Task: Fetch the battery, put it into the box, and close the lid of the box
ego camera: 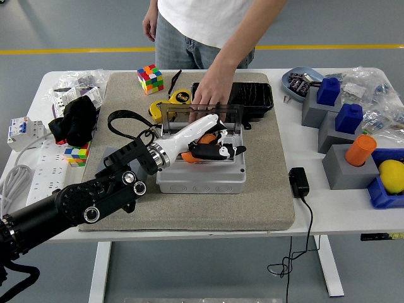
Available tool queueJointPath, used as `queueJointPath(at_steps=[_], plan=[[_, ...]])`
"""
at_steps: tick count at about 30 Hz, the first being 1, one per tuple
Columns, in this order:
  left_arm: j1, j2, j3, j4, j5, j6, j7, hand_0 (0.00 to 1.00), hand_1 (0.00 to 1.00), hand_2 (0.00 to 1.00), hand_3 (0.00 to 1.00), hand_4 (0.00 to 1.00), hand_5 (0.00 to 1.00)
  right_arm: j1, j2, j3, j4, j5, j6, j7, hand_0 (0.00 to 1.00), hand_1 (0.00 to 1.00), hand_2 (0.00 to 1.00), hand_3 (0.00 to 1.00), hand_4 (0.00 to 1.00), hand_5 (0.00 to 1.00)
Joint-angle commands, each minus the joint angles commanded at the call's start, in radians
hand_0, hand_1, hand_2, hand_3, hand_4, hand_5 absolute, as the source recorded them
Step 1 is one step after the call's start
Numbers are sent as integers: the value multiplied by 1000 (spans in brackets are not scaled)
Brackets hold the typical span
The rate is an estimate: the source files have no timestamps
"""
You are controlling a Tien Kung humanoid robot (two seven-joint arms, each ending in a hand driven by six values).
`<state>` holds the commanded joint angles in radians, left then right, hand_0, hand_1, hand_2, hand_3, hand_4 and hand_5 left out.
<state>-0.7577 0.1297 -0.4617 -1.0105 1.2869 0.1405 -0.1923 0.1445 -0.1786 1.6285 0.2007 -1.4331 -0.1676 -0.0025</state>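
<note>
Battery (203, 140): orange, mostly covered by the left hand (211, 144); only slivers show, shape not readable, and whether the fingers clasp it cannot be told.
Box (201, 178): interior hidden behind the hand; contents not visible.
Lid (201, 112): upright at the far side, its top edge showing in front of the person's hand (208, 95).
Person (202, 25): cut off by the top edge; only torso and arms show.
Left arm (69, 205): runs out at the lower left corner.
Blue tray (302, 83), far right: small dark items inside, too small to identify.
Clear bags (372, 95), far right: contents indistinct.
</note>
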Motion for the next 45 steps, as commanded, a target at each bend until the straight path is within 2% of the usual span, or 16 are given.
queueJointPath(at_steps=[1, 6, 7, 12, 13, 19, 29, 31, 32, 36, 37, 38, 43, 44, 45], plan=[[1, 0, 0, 0, 3, -4, 1, 255, 308, 232, 314, 911, 595, -1, 0, 0, 0, 0, 0, 0, 874, 860, 810, 828, 998, 998], [1, -1, 2, 7, 20, -15, 4, 255, 308, 232, 314, 911, 595, -2, 0, -3, 0, 3, 0, 0, 874, 860, 810, 828, 998, 998], [0, -1, 2, 10, 26, -17, 6, 594, 539, 414, 450, 928, 609, -2, 0, -2, 0, 2, 0, 0, 874, 860, 810, 828, 998, 998], [-3, -5, -4, 23, 54, -20, 13, 594, 539, 414, 450, 928, 609, -4, -1, 0, -1, 0, 1, 0, 874, 860, 810, 828, 998, 998], [-4, -7, -7, 27, 62, -19, 13, 721, 584, 479, 475, 929, 612, -4, 0, 0, -1, 1, 1, 0, 874, 861, 810, 828, 998, 998], [-14, -11, -22, 41, 102, -10, 12, 725, 572, 478, 482, 939, 622, -5, 0, -3, 0, 4, 1, 1, 874, 861, 810, 828, 998, 998], [-15, -3, -37, 0, 156, -28, 24, 728, 580, 484, 490, 942, 620, -4, 0, -4, 0, 5, 2, 0, 873, 861, 810, 828, 998, 998], [-14, 1, -50, -19, 178, -47, 36, 728, 580, 484, 490, 942, 620, -3, 0, -2, 0, 5, 2, 0, 873, 861, 810, 828, 998, 998], [-14, 2, -57, -28, 183, -59, 43, 726, 595, 530, 509, 973, 665, -3, 0, -3, 0, 7, 2, 0, 873, 860, 810, 828, 998, 998], [-6, 13, -100, -77, 199, -119, 76, 726, 595, 530, 509, 973, 665, -3, 0, -1, 0, 6, 3, 0, 873, 860, 810, 828, 998, 998], [-5, 15, -110, -87, 198, -124, 78, 726, 595, 530, 509, 973, 665, -4, 0, 0, 0, 6, 3, -1, 873, 860, 810, 828, 998, 998], [-3, 16, -120, -96, 195, -128, 79, 713, 614, 582, 533, 998, 712, -4, 1, 0, 0, 6, 3, -1, 874, 859, 810, 828, 998, 998], [6, 24, -163, -144, 180, -160, 100, 713, 614, 582, 533, 998, 712, -4, 2, 2, 1, 7, 3, 0, 874, 859, 810, 828, 998, 998], [8, 25, -171, -153, 177, -173, 107, 709, 621, 585, 550, 998, 808, -4, 2, 2, 1, 7, 3, 0, 872, 858, 809, 828, 998, 998], [12, 27, -189, -169, 171, -201, 124, 709, 621, 585, 550, 998, 808, -3, 3, 3, 1, 8, 3, 0, 872, 858, 809, 828, 998, 998]])
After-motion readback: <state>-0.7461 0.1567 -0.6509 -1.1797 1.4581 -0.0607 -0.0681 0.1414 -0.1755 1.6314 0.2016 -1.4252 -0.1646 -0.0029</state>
